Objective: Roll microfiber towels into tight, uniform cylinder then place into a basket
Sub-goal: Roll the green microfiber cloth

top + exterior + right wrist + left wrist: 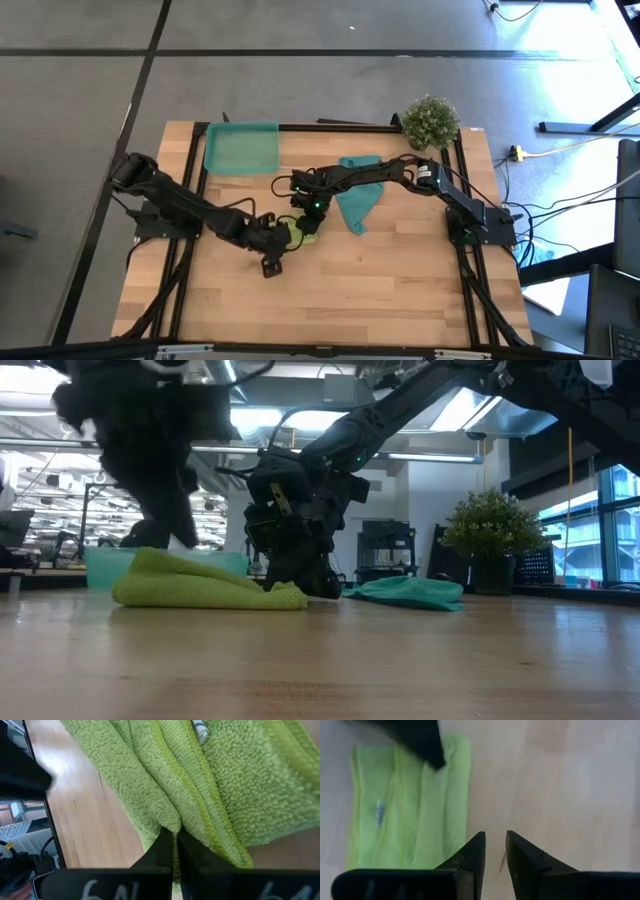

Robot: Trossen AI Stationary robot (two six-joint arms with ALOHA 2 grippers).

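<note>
You are early in the job: the basket (241,148) at the far left holds nothing I can see, the teal towel (357,200) lies loose right of centre, and neither of the 2 towels is a cylinder yet. The lime-green towel (205,585), mid-table, is only folded flat, long axis running left-right. The right gripper (175,845) is pinched on its fold; the left gripper (495,852), beside it, stands slightly apart, empty.

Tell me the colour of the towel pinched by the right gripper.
Lime green; the towel shows best in the right wrist view, in the right gripper.
</note>
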